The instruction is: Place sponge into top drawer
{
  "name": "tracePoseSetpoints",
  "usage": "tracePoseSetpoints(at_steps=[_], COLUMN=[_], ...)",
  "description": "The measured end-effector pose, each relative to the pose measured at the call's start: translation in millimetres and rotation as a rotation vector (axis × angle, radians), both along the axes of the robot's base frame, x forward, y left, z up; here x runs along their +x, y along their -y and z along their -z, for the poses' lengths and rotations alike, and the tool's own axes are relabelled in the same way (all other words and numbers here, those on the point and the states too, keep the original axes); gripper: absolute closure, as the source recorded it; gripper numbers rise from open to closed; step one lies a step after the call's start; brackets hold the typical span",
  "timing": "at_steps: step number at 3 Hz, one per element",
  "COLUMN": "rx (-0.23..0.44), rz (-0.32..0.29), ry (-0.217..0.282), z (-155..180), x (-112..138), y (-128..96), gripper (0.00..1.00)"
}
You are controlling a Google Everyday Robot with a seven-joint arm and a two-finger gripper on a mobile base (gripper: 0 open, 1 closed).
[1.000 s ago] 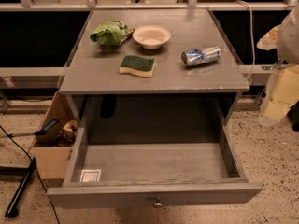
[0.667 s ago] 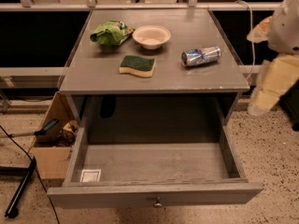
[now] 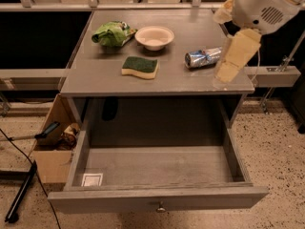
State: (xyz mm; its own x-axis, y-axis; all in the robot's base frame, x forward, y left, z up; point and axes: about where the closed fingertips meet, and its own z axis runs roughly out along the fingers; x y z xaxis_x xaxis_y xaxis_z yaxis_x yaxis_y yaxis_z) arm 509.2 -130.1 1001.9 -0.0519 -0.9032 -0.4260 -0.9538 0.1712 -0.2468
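Observation:
The sponge [image 3: 139, 67], dark green on top with pale yellow foam below, lies flat near the middle of the grey table top [image 3: 95, 80]. The top drawer [image 3: 157, 166] is pulled fully open below the table. It holds nothing but a white label [image 3: 92, 179] in its front left corner, and a small round knob [image 3: 161, 207] sits on its front. My gripper [image 3: 228, 70] hangs from the white arm housing [image 3: 262, 6] at the upper right, above the table's right front corner and well to the right of the sponge.
On the table are a light green snack bag [image 3: 112, 33], a white bowl [image 3: 154, 37] and a crushed can [image 3: 202, 57] just left of the gripper. A cardboard box [image 3: 50, 151] with tools stands on the floor at the left, beside a black stand leg [image 3: 21, 194].
The arm has moved left and further into view, from beside the table's right edge to above its right front corner. The sponge and drawer have not moved.

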Motion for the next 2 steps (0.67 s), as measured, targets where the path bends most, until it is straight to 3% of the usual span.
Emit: tracePoseSetpoints(at_steps=[1, 2], rx=[0.076, 0.076], rz=[0.048, 0.048], ry=[-0.019, -0.019], z=[11.6, 11.5], x=[26.2, 26.1], y=[-19.2, -19.1], gripper=[0.00, 0.00])
